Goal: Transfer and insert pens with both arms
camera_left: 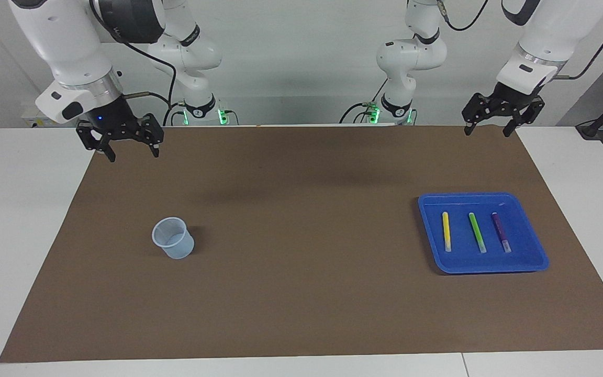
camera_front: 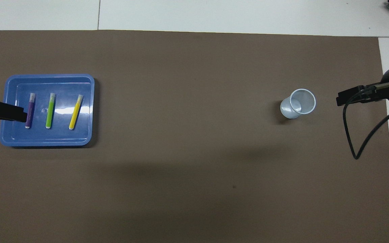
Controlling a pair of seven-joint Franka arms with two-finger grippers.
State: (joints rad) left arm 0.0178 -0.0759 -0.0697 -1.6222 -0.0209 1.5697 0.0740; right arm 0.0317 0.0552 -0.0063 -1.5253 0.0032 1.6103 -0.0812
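Brown mat [camera_left: 301, 293] spread over table. Blue tray [camera_left: 534, 259] at left arm's end; yellow pen [camera_left: 446, 231], green pen [camera_left: 477, 232], purple pen [camera_left: 501, 231] lying in it, side by side, apart. Clear cup [camera_left: 173, 238] upright at right arm's end, empty.

Left gripper [camera_left: 488, 129] raised over mat edge, jaws wide, empty. Right gripper [camera_left: 133, 151] likewise.

Judged: no pickup begun. Next: lower left gripper to tray, pinch one pen.

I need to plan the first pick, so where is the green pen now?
The green pen lies flat in the blue tray at the left arm's end of the table, between the yellow pen and the purple pen.
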